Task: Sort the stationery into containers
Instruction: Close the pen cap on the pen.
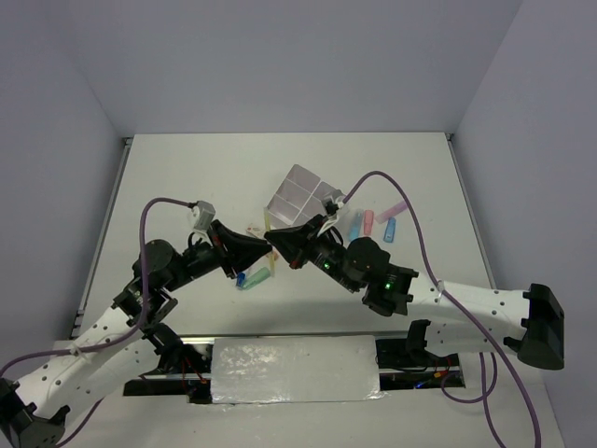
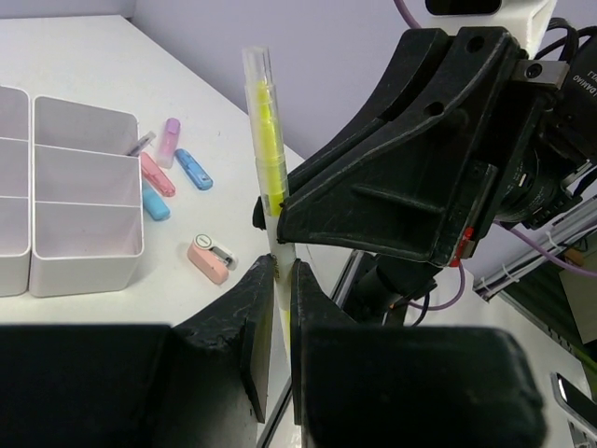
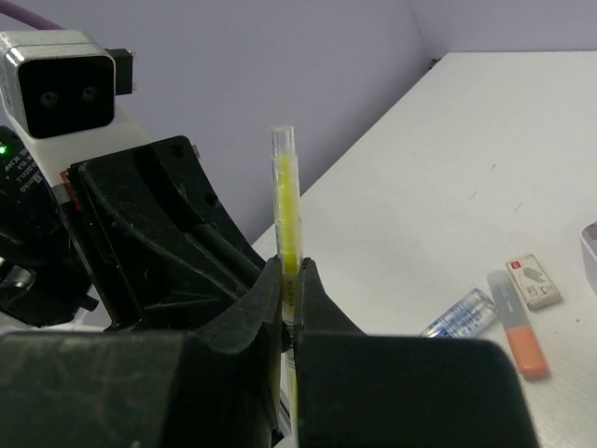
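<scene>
A flat white rectangular worktop (image 1: pixel 187 168) fills the middle of the scene. Plain, matt, pale lavender-grey walls box it in on three sides: a far wall (image 1: pixel 298 56), a left wall (image 1: pixel 42 168) and a right wall (image 1: pixel 536 159), each meeting the worktop's edge. A thin grey metal rail (image 1: pixel 101 238) runs along the worktop's left edge. At the near edge lies a crinkled, shiny white sheet (image 1: pixel 294 369). The light is soft and even, casting only faint shadows.

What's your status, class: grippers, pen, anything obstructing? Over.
Left gripper shut on yellow pen. Right gripper shut on same pen, mid-air. Grippers nose to nose; white box just beyond.
</scene>
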### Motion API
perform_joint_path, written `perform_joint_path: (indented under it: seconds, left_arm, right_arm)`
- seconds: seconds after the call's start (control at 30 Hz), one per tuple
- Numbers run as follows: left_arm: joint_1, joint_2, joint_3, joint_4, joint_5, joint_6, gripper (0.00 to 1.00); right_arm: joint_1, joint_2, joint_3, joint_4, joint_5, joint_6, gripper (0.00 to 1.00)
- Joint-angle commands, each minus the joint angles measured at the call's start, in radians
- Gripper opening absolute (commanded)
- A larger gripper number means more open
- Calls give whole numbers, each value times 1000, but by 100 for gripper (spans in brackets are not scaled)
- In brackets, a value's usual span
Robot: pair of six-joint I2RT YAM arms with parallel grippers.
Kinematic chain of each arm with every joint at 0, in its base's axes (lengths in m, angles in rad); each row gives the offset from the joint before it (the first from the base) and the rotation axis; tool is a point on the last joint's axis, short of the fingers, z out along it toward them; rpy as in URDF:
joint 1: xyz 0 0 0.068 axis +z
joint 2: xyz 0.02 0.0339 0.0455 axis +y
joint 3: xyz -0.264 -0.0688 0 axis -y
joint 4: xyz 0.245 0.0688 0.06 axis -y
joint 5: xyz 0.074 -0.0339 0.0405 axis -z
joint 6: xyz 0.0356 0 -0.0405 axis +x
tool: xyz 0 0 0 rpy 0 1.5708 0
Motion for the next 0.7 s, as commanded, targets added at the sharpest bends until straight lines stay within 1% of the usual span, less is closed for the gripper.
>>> perform_joint_path:
  seconds: [0.0, 0.1, 0.17, 0.23, 0.3, 0.33, 0.37, 0.4, 0.47, 0.5, 0.53, 0.57, 0.63, 0.67]
  left_arm:
    - [-3, 25, 56, 74, 94, 15, 16]
    - [-3, 46, 58, 88, 130, 12, 38]
    - [-3, 60, 58, 96, 148, 11, 40]
    - [-3, 69, 55, 107, 153, 8, 35]
    - [-3, 74, 52, 117, 159, 8, 34]
    - [-3, 77, 52, 125, 160, 6, 31]
    - [-3, 82, 52, 128, 171, 6, 21]
    - [-3, 85, 55, 128, 176, 6, 0]
    - [-5, 85, 56, 119, 179, 11, 0]
    - [-5, 82, 58, 116, 183, 18, 0]
    - [-5, 73, 59, 111, 186, 24, 0]
    - [-5, 65, 58, 102, 200, 41, 0]
    - [-5, 40, 56, 91, 212, 58, 0]
    - [-5, 31, 56, 79, 219, 75, 0]
  right_arm:
    - [18, -14, -9, 46, -33, -19, 0]
    - [21, -39, -31, 85, -50, -36, 0]
    - [23, -46, -41, 106, -59, -39, 0]
    - [24, -53, -41, 103, -56, -41, 0]
    - [30, -54, -40, 106, -61, -47, 0]
    - [30, -53, -38, 103, -59, -45, 0]
    - [32, -50, -35, 100, -58, -47, 0]
    - [33, -48, -37, 100, -56, -48, 0]
    - [35, -53, -45, 103, -55, -51, 0]
    - [33, -54, -46, 105, -56, -53, 2]
    - [33, -57, -48, 100, -58, -59, 6]
    - [35, -65, -46, 94, -65, -62, 18]
    - [33, -79, -37, 67, -68, -76, 34]
    - [33, -83, -34, 59, -70, -77, 45]
